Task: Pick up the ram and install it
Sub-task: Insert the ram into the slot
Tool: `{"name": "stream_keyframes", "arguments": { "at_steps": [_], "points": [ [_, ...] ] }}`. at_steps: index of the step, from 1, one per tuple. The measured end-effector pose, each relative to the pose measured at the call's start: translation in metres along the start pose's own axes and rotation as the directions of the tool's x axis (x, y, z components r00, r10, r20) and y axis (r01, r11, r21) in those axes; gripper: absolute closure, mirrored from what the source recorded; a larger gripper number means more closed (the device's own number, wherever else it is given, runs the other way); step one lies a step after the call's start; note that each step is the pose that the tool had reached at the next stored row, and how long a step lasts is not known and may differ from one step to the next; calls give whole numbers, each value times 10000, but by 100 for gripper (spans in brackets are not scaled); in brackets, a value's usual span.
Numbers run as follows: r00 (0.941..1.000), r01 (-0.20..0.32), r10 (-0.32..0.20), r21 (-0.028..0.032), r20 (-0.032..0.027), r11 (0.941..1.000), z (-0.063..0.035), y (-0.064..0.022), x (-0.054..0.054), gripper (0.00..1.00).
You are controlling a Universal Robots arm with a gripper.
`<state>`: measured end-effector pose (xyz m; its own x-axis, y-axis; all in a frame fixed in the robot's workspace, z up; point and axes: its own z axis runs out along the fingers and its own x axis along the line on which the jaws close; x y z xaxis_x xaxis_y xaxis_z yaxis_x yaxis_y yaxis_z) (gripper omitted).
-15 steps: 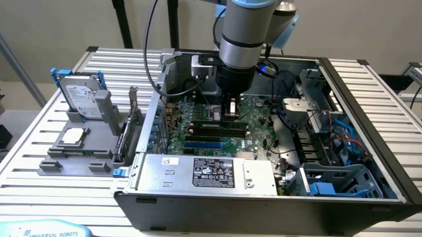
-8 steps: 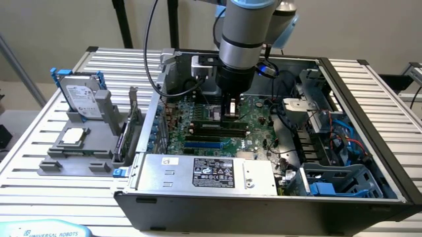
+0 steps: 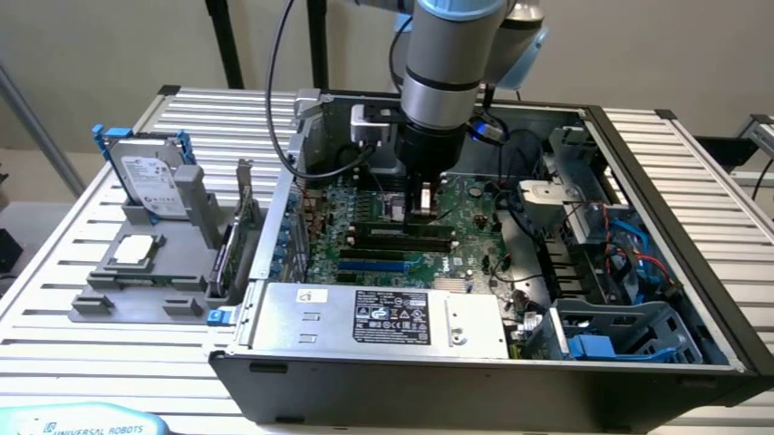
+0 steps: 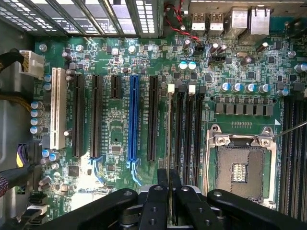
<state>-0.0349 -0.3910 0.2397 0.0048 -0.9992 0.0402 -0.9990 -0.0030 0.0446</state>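
Ram (image 4: 169, 139) edge-on in shut fingers (image 4: 158, 201) — long axis along the memory slots (image 4: 189, 134)

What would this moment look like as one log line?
gripper: shut on ram | ram: edge-on above memory slots | where: inside computer case

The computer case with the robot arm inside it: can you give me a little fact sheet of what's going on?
Setting: open computer case on a slatted table
Arm: reaches down into the case, over the green motherboard
Jaws: closed on the memory stick, seen edge-on
Stick position: lined up with the memory slots, beside the empty processor socket; whether it is fully seated cannot be told
Outside the case: hard drive and processor chip, at the exterior view's left
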Motion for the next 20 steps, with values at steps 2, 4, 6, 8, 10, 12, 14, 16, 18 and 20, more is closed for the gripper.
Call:
{"name": "stream_keyframes", "arguments": {
  "at_steps": [2,4,6,8,10,12,14,16,18,20],
  "points": [
    [10000,-1,1,1,-39,10000,18,-1,-11,87],
    [10000,-3,3,2,-75,10000,36,-1,-19,87],
    [10000,-3,3,1,-99,10000,45,-1,-22,87],
    [9999,-5,5,-1,-113,10000,49,-1,-22,87],
    [9999,-5,5,2,-119,10000,55,-1,-23,87],
    [9999,-6,6,5,-123,10000,61,-1,-24,87],
    [9999,-9,10,10,-123,10000,68,-2,-25,87],
    [9999,-41,41,9,-123,10000,71,-2,-26,87],
    [9999,-102,102,7,-120,9999,74,-2,-28,87],
    [9998,-163,163,4,-117,9999,76,-2,-30,87]
  ]
}}
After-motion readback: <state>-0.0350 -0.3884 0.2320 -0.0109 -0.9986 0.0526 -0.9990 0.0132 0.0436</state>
